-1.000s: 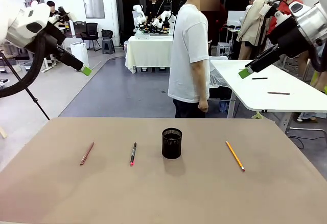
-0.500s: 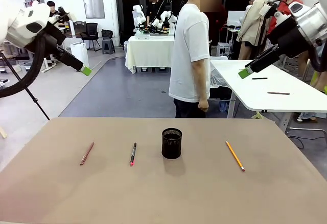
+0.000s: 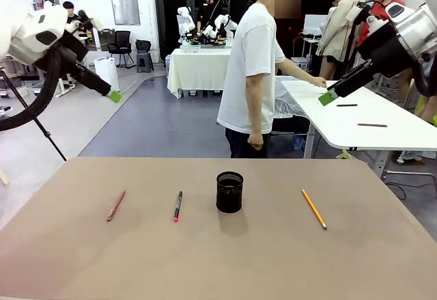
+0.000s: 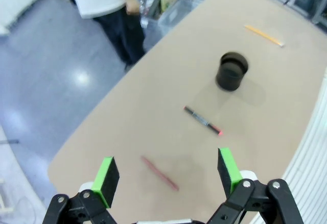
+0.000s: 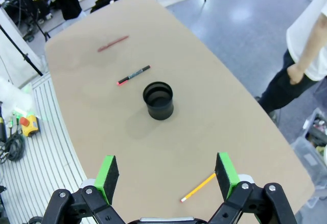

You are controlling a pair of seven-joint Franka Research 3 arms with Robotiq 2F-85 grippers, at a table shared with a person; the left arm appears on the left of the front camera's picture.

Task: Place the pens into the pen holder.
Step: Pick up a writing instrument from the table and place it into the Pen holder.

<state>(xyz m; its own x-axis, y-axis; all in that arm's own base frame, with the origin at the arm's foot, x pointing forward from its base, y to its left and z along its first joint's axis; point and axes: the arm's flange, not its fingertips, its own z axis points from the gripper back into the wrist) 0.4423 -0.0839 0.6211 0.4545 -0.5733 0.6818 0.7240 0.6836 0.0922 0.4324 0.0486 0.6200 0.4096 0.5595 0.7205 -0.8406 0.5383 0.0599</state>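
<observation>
The black mesh pen holder (image 3: 229,192) stands upright and empty at the table's middle, also seen from above as pen holder (image 4: 232,71) and pen holder (image 5: 158,100). A pinkish-red pen (image 3: 116,205) lies at the left. A black pen with a pink tip (image 3: 177,206) lies just left of the holder. An orange-yellow pencil (image 3: 314,208) lies to the right. My left gripper (image 3: 114,96) hangs open high above the left side, and my right gripper (image 3: 326,98) hangs open high at the right. Both hold nothing.
The tan table (image 3: 218,259) carries these few items. A person in a white shirt (image 3: 252,74) stands beyond the far edge, reaching toward a white side table (image 3: 369,126) with pens on it. A clear bin (image 5: 311,155) sits on the floor.
The person has turned and stretched an arm out to the white side table. Both arms and all the table's items are where they were.
</observation>
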